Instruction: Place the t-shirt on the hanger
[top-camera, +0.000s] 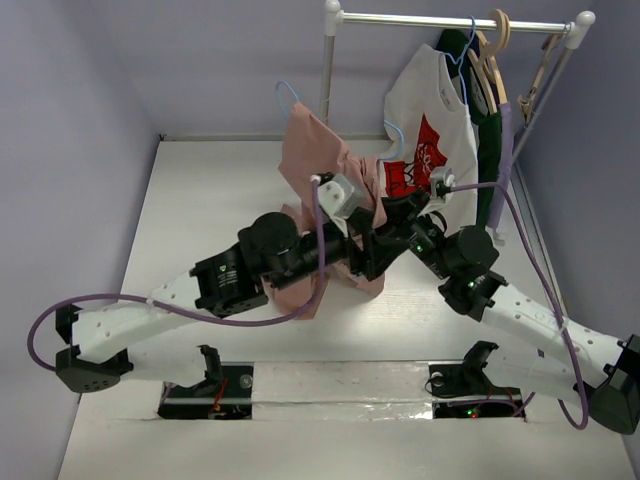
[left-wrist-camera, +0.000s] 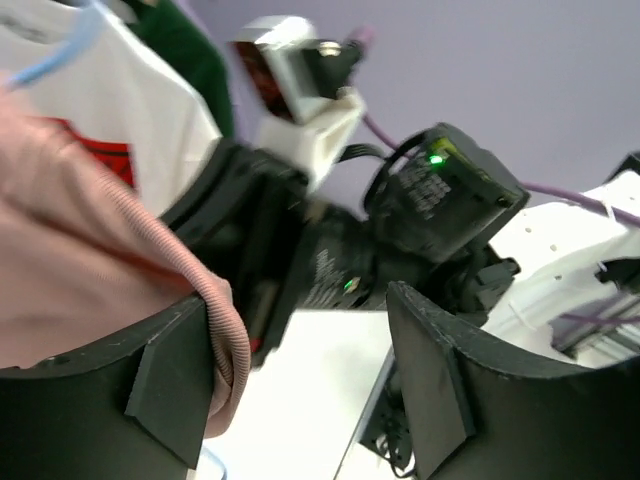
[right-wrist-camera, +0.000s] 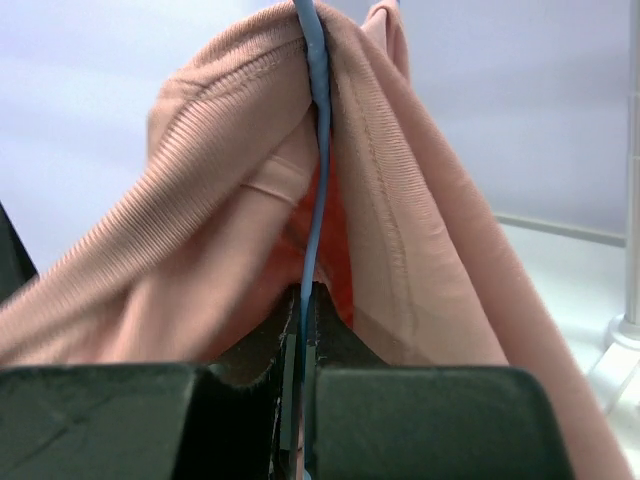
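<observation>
From above you cannot see the tips of either end effector: the left end effector (left-wrist-camera: 298, 330) and the right end effector (right-wrist-camera: 303, 300) meet behind wrist housings and folds of the t-shirt (top-camera: 312, 150), whose lower part is hidden under the left arm (top-camera: 250, 265). In your right wrist view the hanger (right-wrist-camera: 318, 150) runs off the top edge, its lower end is lost between the closed jaws, and the print (right-wrist-camera: 338, 225) shows only as an orange sliver. Your left wrist view is blurred and cuts the t-shirt at the left edge, and you cannot tell which hanger its blue wire (left-wrist-camera: 55, 52) belongs to. The dark green garment (top-camera: 489, 180) sits mostly behind the white t-shirt (top-camera: 425, 100).
</observation>
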